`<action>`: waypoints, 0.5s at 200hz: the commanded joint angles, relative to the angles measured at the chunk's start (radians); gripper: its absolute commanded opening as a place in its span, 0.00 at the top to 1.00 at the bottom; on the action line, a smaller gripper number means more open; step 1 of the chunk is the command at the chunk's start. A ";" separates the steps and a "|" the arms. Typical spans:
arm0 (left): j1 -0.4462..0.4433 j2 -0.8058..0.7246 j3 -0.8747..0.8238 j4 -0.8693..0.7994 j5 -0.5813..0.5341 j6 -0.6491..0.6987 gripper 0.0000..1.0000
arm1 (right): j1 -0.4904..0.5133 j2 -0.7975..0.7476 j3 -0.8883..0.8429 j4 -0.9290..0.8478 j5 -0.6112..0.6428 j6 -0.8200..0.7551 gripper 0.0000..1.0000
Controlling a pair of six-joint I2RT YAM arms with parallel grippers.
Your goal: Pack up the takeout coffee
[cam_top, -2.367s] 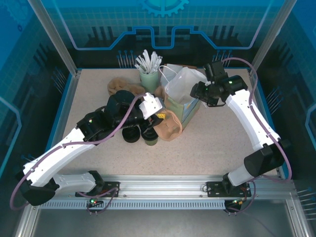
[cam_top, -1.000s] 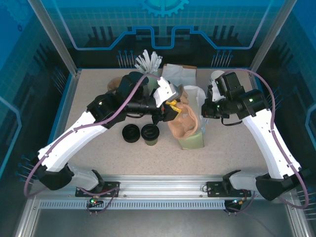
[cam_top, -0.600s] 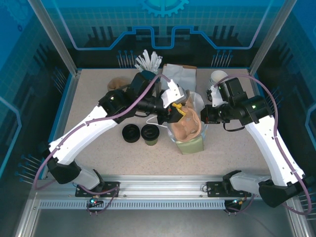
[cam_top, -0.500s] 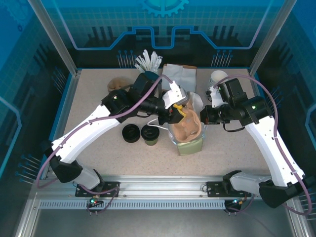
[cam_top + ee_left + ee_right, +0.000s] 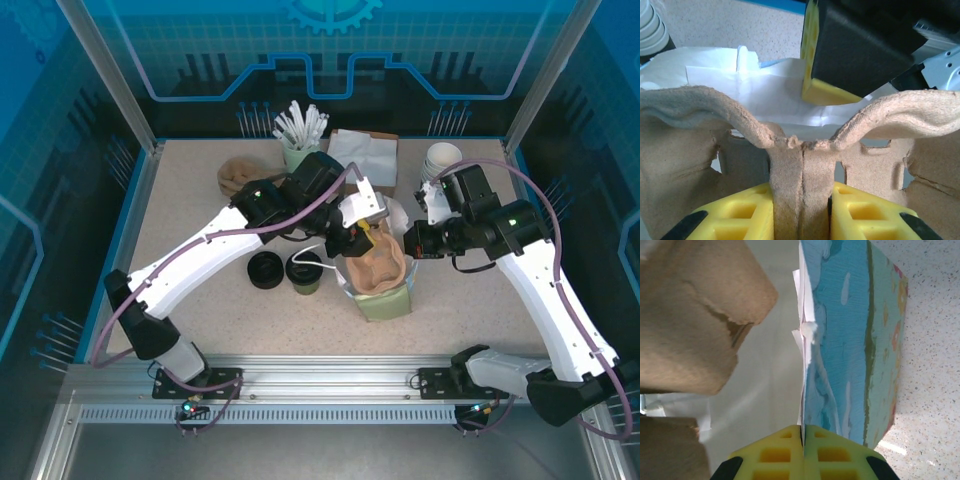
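L tool (image 5: 801, 205) gripping, R tool (image 5: 803, 437) pinched shut, arms angled inward.

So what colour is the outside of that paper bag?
The bag is teal-blue with a streaky print; the right wrist view shows it best.

Brown pulp cup carrier (image 5: 378, 262) sits partly inside the open blue-green bag (image 5: 386, 301), seemingly tilted.

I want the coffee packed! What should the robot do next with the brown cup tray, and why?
Probably lower it straight down: the left gripper pinches the cup tray at the mouth of the bag, which the right gripper holds open.
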 commanded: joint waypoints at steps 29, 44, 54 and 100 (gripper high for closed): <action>-0.005 0.021 -0.020 -0.029 -0.034 0.048 0.74 | 0.014 -0.028 -0.016 0.006 -0.060 -0.020 1.00; -0.005 0.029 -0.025 -0.026 -0.036 0.053 0.75 | 0.014 -0.032 -0.026 0.012 -0.064 -0.021 1.00; -0.005 0.037 -0.029 -0.024 -0.036 0.054 0.75 | 0.013 -0.035 -0.034 0.017 -0.069 -0.022 1.00; -0.004 0.072 -0.032 -0.029 -0.039 0.064 0.77 | 0.014 -0.041 -0.051 0.023 -0.084 -0.033 1.00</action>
